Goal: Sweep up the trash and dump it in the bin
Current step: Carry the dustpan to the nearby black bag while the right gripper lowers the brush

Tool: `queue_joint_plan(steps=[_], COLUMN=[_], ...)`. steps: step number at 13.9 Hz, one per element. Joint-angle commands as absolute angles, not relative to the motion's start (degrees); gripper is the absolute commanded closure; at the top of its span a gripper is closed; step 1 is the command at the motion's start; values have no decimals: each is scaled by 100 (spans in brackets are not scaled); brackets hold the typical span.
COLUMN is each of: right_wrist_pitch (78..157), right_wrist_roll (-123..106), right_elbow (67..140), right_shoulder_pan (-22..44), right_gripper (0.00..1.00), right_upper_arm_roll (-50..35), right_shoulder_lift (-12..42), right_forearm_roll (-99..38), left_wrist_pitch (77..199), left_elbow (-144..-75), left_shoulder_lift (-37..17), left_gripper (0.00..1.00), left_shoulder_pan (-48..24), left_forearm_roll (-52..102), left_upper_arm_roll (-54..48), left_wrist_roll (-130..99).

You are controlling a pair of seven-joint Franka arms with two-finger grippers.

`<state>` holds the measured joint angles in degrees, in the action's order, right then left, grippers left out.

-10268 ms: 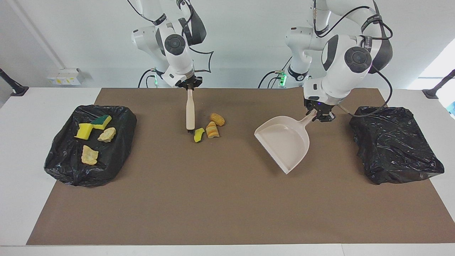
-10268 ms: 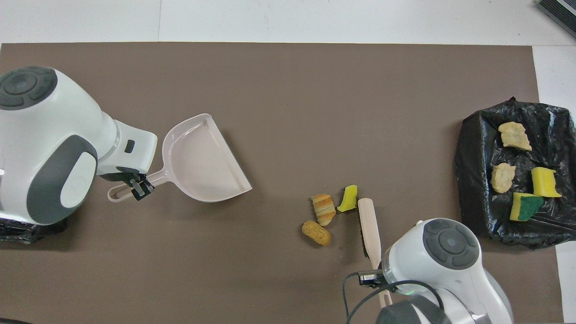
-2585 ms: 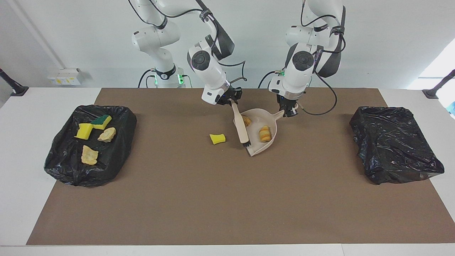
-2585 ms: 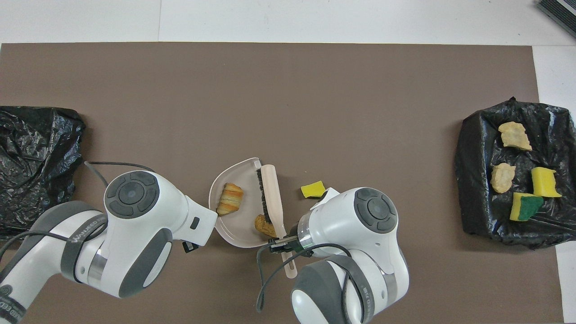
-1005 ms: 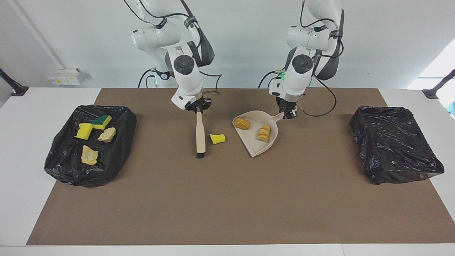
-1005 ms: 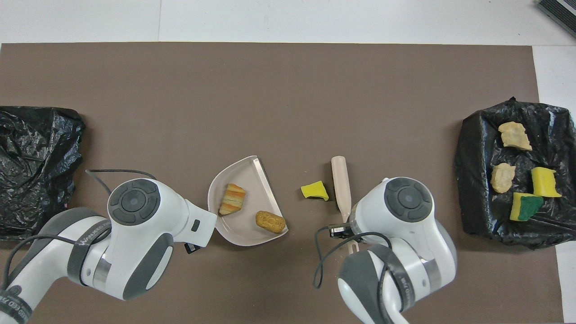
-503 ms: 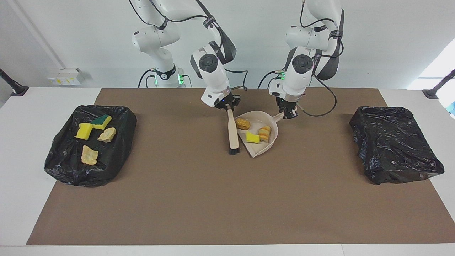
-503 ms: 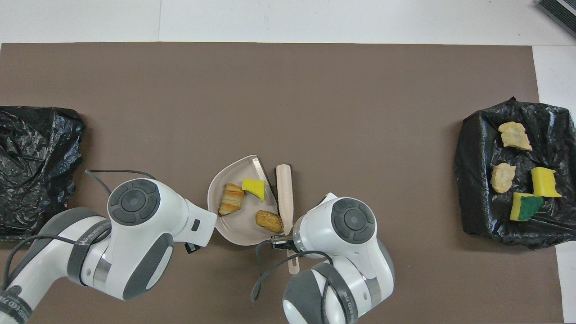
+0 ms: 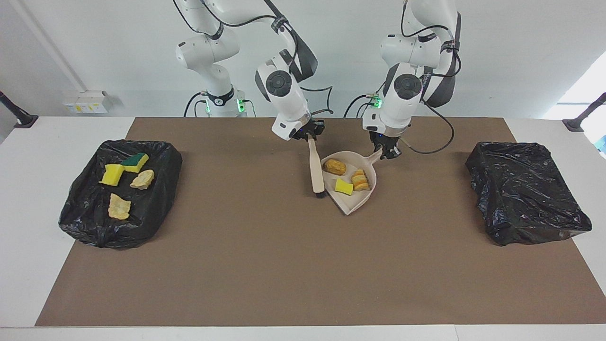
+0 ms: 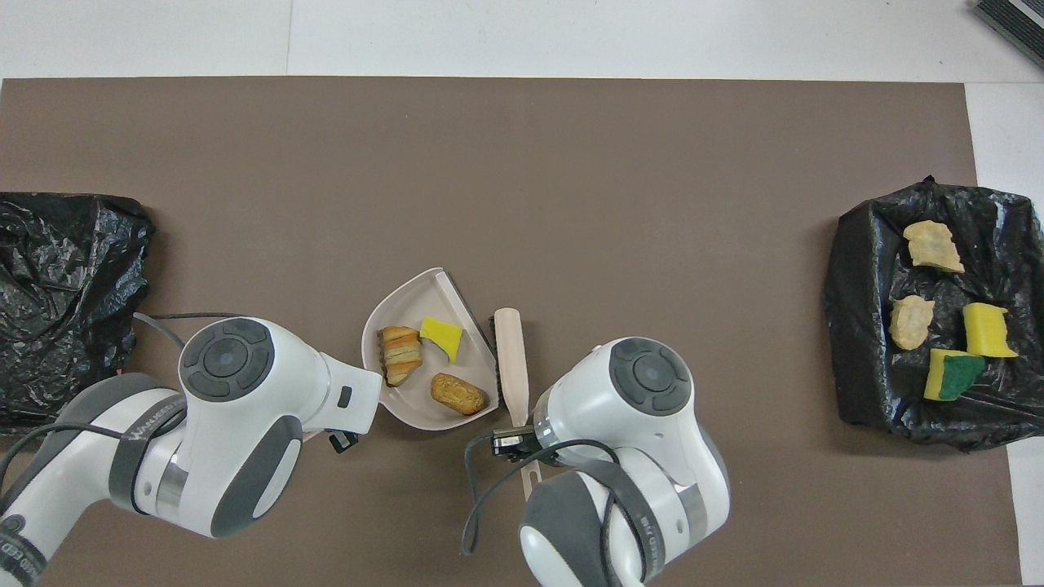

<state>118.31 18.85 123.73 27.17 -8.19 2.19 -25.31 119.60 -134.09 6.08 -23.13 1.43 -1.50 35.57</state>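
1. The yellow sponge piece (image 9: 344,186) has just gone from the brown mat into the dustpan (image 9: 362,199), beside the two bread lumps (image 9: 334,166).
2. The right gripper (image 9: 310,136) pinches the brush (image 9: 316,168) handle, fingers pressed tight; the brush stands just beside the dustpan's open lip.
3. The left gripper (image 9: 391,152) clamps the dustpan's handle, and the pan has swung slightly.
4. Sweeping looks done; next comes dumping, likely into the empty bin (image 9: 526,190) at the left arm's end of the desk.
5. The other bin (image 9: 86,218), well apart from the dustpan, already holds four pieces.

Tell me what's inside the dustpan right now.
Inside the dustpan lie three pieces: a yellow sponge piece, a striped bread lump and a brown bread lump. Nothing in it is covered.
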Motion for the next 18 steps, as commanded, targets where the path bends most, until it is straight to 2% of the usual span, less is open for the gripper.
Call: queue_joint_plan(steps=[1,3,5,8,11,15,18], right_wrist_pitch=[11287,10944,11003,11231,12003,12523,12990], right_wrist_roll=[1740,1819,2282,3336,3901,4770,5124], right_elbow=[12410,12419,12480,12585,13024,13131,13131], right_shoulder_pan=[2330,2180,2302,3048,3769,4472,4684], right_gripper=[100,100,100,100,100,100,100], right_upper_arm_roll=[-835,-844,-905,-905,-914,-914,-905], right_shoulder_lift=[-236,-421,-553,-624,-598,-300,35], right_forearm_roll=[-2146,-1786,-1434,-1275,-1099,-818,-747], left_wrist_pitch=[12050,12032,11840,11489,11006,10214,9600], left_elbow=[-13474,-13378,-13115,-12667,-12174,-11673,-11138], left_shoulder_lift=[633,633,694,800,809,800,782], left_gripper=[100,100,100,100,100,100,100], left_shoulder_pan=[-2075,-1856,-1636,-1267,-837,-195,656], left_forearm_roll=[88,88,88,97,175,396,396], left_upper_arm_roll=[-158,-158,-158,-149,-141,-123,-53], left_wrist_roll=[3445,3463,3576,3796,4165,4471,5254])
